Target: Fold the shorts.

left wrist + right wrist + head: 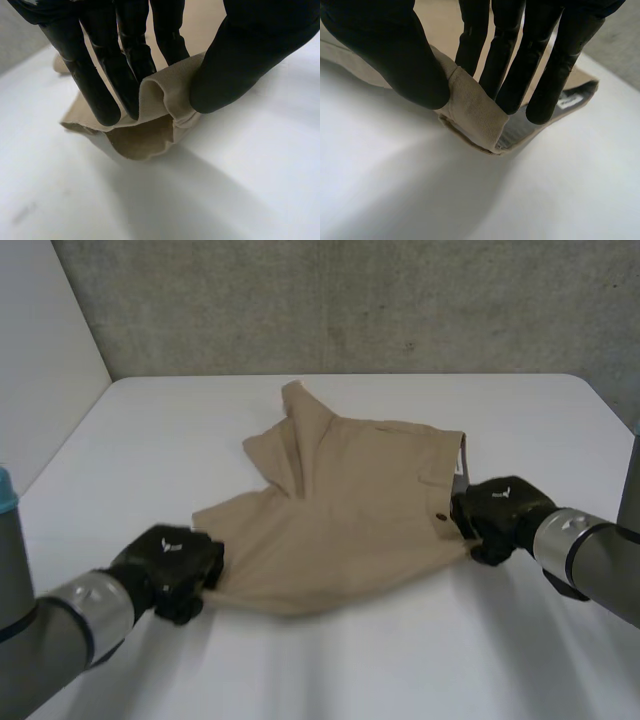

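Note:
Tan shorts [350,505] lie across the middle of the white table [150,440], one leg bunched up toward the far side. My left hand [170,565] is at the near left leg hem; its wrist view has the thumb [235,75] and fingers [95,90] pinching a fold of the shorts [165,105]. My right hand [500,515] is at the near right corner by the waistband. There the thumb [395,60] and fingers [520,75] pinch the waistband edge [475,115] and lift it off the table.
A grey wall [350,300] runs behind the table's far edge. A white panel [40,350] stands at the left. Bare table [400,660] lies in front of the shorts.

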Available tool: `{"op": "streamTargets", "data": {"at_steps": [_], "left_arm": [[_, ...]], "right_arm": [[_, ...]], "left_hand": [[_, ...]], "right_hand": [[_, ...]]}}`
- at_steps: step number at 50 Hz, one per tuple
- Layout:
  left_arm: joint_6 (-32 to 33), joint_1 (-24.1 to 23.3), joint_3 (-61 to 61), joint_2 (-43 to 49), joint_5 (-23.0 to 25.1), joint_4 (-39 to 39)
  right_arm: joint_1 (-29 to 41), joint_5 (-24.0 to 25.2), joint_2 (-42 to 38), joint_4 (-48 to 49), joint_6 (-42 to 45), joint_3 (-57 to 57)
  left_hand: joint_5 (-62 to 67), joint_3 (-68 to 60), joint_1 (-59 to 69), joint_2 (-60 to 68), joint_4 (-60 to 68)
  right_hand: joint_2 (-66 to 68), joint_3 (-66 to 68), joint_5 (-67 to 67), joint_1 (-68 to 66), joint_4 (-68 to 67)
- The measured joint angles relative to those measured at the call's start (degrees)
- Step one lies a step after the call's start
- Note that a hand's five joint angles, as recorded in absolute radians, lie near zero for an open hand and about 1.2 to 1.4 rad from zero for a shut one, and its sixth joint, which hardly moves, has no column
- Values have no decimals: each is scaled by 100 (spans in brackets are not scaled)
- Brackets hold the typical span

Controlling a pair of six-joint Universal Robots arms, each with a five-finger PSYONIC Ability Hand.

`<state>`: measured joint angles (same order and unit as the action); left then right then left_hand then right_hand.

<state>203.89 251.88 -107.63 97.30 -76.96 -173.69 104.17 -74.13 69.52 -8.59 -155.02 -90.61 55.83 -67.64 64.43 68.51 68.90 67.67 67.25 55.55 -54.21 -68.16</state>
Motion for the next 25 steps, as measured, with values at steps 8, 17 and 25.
{"op": "streamTargets", "data": {"at_steps": [8,17,25], "left_arm": [[251,-36,-637,-558,1,936],[695,-75,-332,-587,48,514],[687,-124,1000,-53,68,-1246]], "right_arm": [[9,-62,174,-1238,1432,-194],[9,-112,214,-1277,1725,-279],[35,-116,177,-960,1568,-368]], "left_hand": [[0,-11,0,15,0],[-3990,4101,-4047,-4266,-4290],[-4754,4821,-4439,-4942,-5014]], "right_hand": [[0,0,0,0,-16],[0,0,0,0,-16],[0,0,0,-55,-16]]}}
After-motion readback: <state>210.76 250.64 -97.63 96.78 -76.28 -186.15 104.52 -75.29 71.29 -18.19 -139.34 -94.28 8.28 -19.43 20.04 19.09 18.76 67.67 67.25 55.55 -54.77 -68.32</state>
